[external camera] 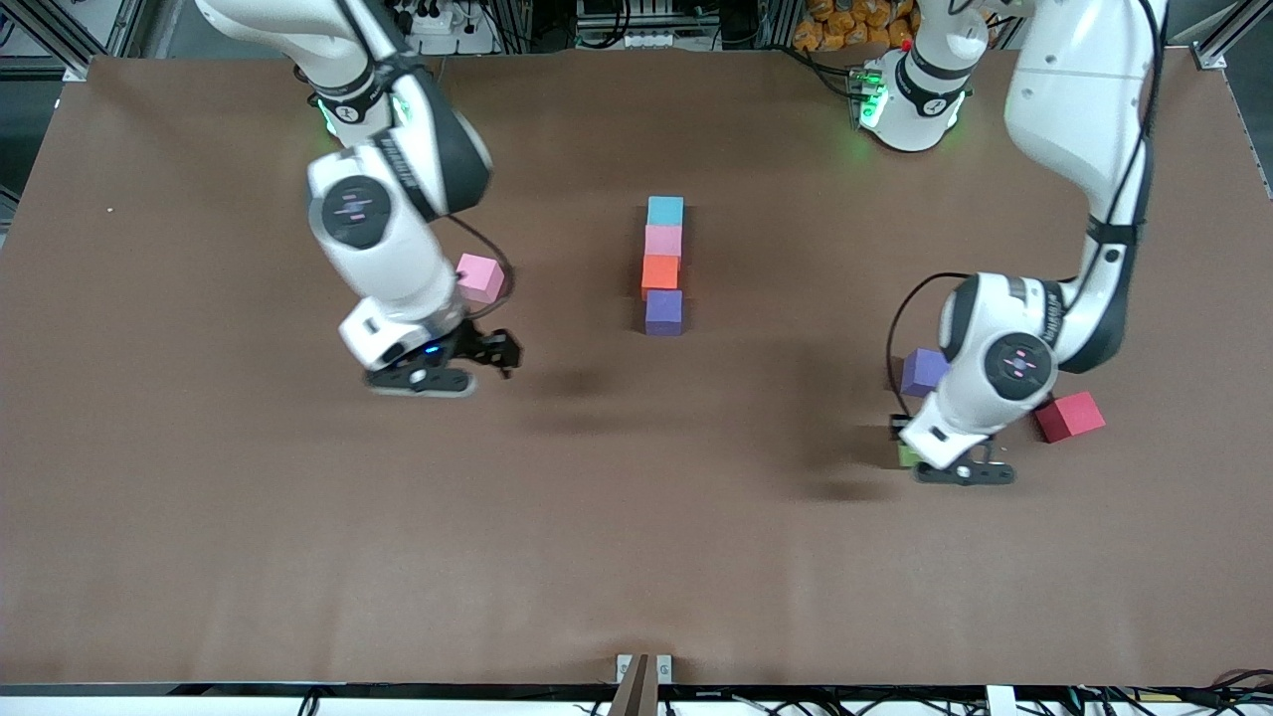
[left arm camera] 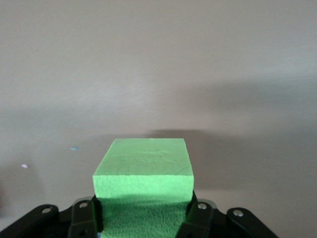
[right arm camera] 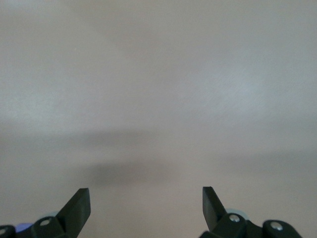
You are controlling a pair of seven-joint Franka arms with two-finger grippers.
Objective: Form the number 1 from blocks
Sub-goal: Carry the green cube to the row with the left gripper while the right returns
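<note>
The front view looks down from high across the brown table [external camera: 249,557], facing both arm bases along its top edge and taking in the whole tabletop, far enough off that the blocks look small.

The left wrist view sits close above the left gripper [left arm camera: 143,218], looking out past its fingers [left arm camera: 81,220]; the green block [left arm camera: 144,173] between them fills the foreground. That block shows in the front view only as a sliver [external camera: 907,455] beneath the gripper [external camera: 920,449].

The right wrist view looks past the spread fingertips [right arm camera: 79,203] of the right gripper [right arm camera: 146,201] at bare tabletop; the front view shares that gripper [external camera: 487,353].
</note>
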